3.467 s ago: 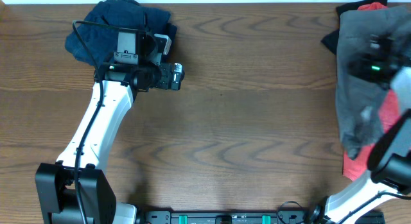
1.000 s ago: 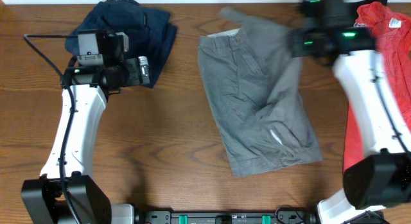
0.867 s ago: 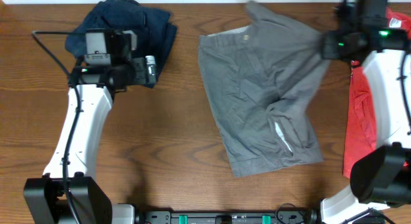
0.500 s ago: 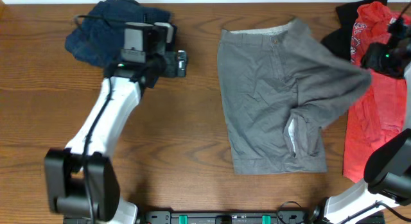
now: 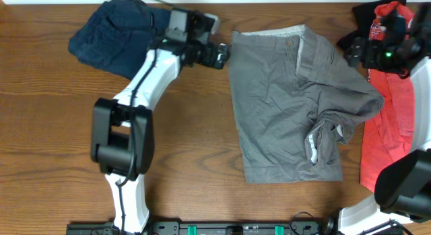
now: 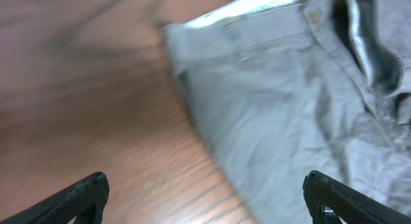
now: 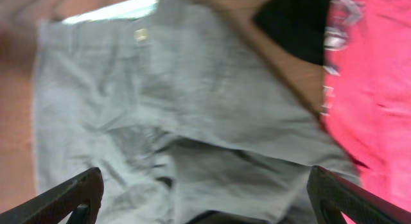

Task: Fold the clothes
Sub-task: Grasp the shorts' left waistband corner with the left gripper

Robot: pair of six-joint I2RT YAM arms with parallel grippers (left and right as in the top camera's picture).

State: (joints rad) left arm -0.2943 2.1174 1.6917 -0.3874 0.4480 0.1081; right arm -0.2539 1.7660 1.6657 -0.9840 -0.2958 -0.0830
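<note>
The grey-taupe shorts (image 5: pixel 283 107) lie mostly flat at the centre right of the table, pale waistband at the far edge, with the right leg bunched and folded over. My left gripper (image 5: pixel 221 54) hovers open at the waistband's left corner. The left wrist view shows the shorts (image 6: pixel 289 108) ahead and to the right, with nothing between the fingertips (image 6: pixel 83 192). My right gripper (image 5: pixel 357 52) is open above the shorts' upper right edge, holding nothing. In the right wrist view the shorts (image 7: pixel 160 108) fill the space below the wide-spread fingers (image 7: pixel 340 192).
A navy garment (image 5: pixel 111 36) lies bunched at the far left. A red garment (image 5: pixel 387 127) runs along the right edge, with a black one (image 5: pixel 350 38) at its far end. Both also show in the right wrist view: the red garment (image 7: pixel 372 76) and the black garment (image 7: pixel 295 25).
The right gripper opened and let go of the shorts, which dropped onto the table. The left arm swung right from the navy garment to the waistband's left corner.
</note>
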